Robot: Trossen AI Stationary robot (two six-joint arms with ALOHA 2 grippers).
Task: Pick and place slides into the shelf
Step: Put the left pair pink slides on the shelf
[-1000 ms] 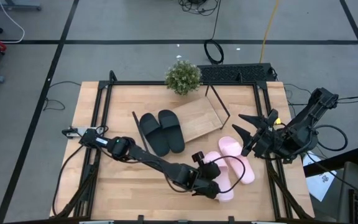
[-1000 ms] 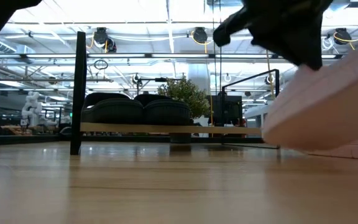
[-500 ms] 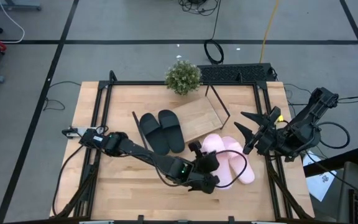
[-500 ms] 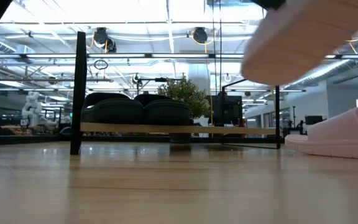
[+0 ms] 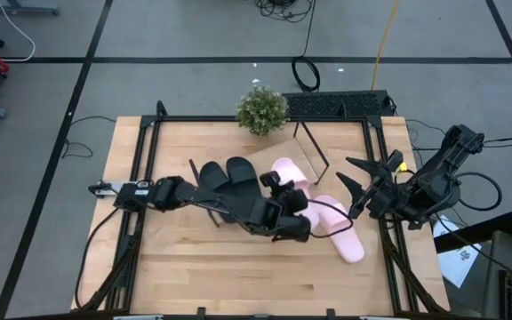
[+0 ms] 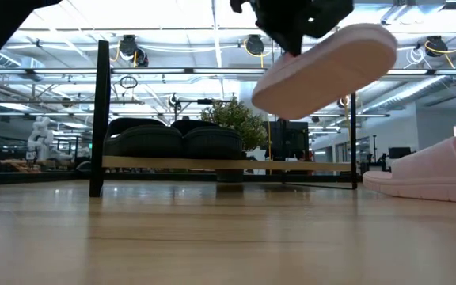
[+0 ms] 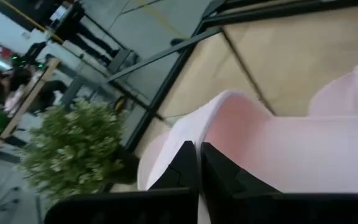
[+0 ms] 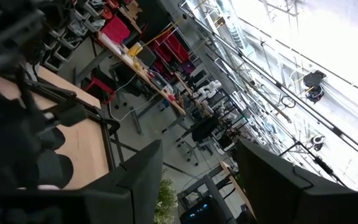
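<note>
Carried up from the worktop, pink slide point(image 5: 284, 171) clamped in left pincer point(image 5: 278, 188) above shelf point(image 5: 287, 158); black pair point(image 5: 229, 171) shelved, other pink slide point(image 5: 338, 229) left beside shelf; right pincer point(image 5: 356, 182) gaping, empty.

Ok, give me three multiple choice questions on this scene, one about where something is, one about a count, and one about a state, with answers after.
1. Where is the black pair?
A. on the shelf
B. on the floor
C. beside the right arm

2. How many pink slides show?
A. one
B. two
C. four

3. What is the left end effector doing?
A. hanging open and empty
B. holding a pink slide in the air
C. pressing on the plant

Answers:
1 A, both black slides sit on the shelf.
2 B, one lifted pink slide and one on the table.
3 B, the low view shows it clear of the table; the right end effector waits open at the table's right edge.
</note>
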